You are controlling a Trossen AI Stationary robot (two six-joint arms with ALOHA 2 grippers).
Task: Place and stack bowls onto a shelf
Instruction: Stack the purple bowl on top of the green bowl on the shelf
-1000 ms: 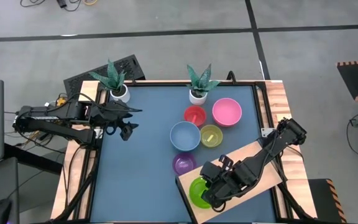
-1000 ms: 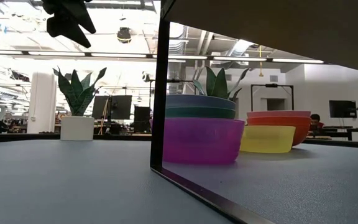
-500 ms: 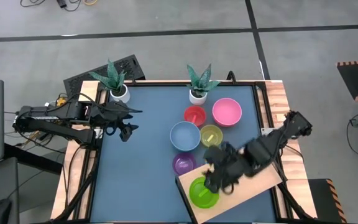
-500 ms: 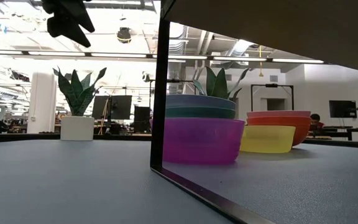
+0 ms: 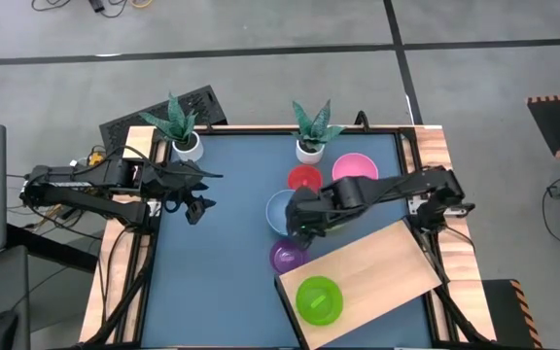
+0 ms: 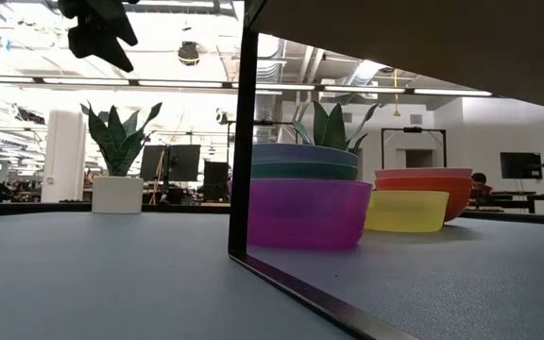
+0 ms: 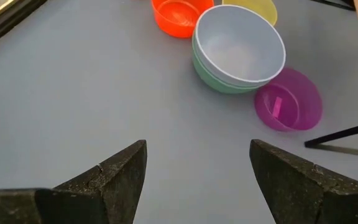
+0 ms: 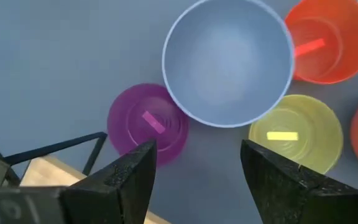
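Observation:
A lime green bowl [image 5: 319,298] sits upright on the pale wood shelf [image 5: 377,272] at the near right. On the blue table top stand a purple bowl [image 8: 148,124], a light blue bowl [image 8: 229,59] nested in a dark green one [image 7: 219,78], a red bowl [image 8: 319,40], a yellow-green bowl [image 8: 294,134] and a pink bowl [image 5: 355,167]. My right gripper [image 8: 197,152] hovers open above the gap between the purple and light blue bowls. My left gripper [image 7: 197,149] waits open in the air at the table's left.
Two white pots with plants [image 5: 185,144] [image 5: 309,148] stand along the far edge. The shelf is raised on thin black legs [image 6: 239,142] just right of the purple bowl. Bare table top lies left of the bowls [image 5: 212,272]. Wooden rails [image 5: 436,156] line the table's sides.
My right gripper has come off the lime green bowl, risen, and swung from the shelf toward the table's far edge, to above the purple and light blue bowls. The lime green bowl has stayed on the shelf.

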